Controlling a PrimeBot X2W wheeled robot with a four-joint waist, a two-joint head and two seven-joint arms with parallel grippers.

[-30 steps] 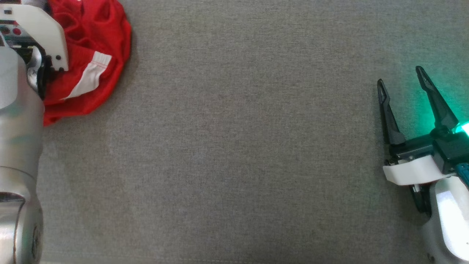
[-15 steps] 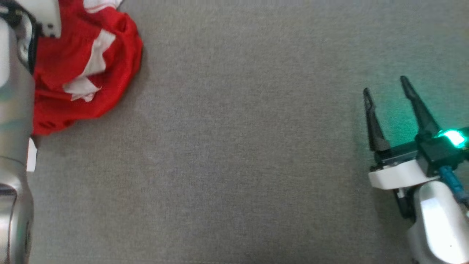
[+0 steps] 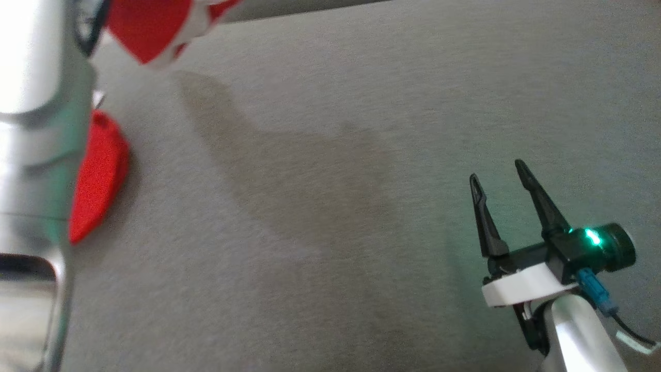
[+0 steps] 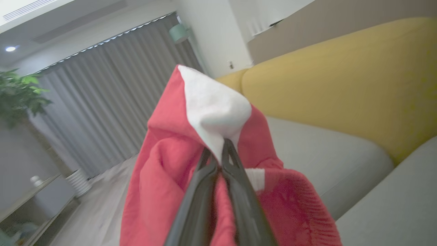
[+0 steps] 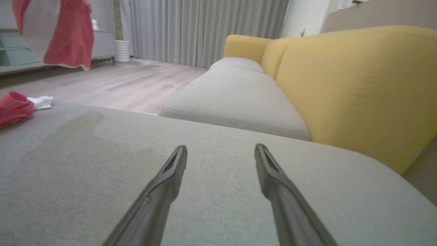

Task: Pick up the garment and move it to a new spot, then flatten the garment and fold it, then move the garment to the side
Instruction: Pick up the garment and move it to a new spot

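Observation:
The garment (image 4: 164, 191) is red with a white band, and my left gripper (image 4: 218, 153) is shut on a bunched fold of it, holding it up in the air. In the head view the lifted part of the garment (image 3: 150, 31) hangs at the top left beside my silver left forearm (image 3: 31, 129), and a red part (image 3: 98, 175) still lies on the grey cushion (image 3: 335, 206). The right wrist view has the hanging garment (image 5: 58, 30) at upper left and a red heap (image 5: 13, 107) on the cushion. My right gripper (image 3: 496, 171) hovers open and empty at the right, fingers apart (image 5: 221, 147).
A yellow sofa back (image 5: 358, 85) rises at the right behind the cushion. A second grey seat (image 5: 235, 99) lies beyond a gap. Wooden floor (image 5: 119, 82), grey curtains (image 5: 205, 30) and a green cabinet (image 5: 20, 51) are farther off.
My left gripper closed on the garment and raised it off the cushion. The head camera has shifted, so the whole picture moved. The right gripper stayed open.

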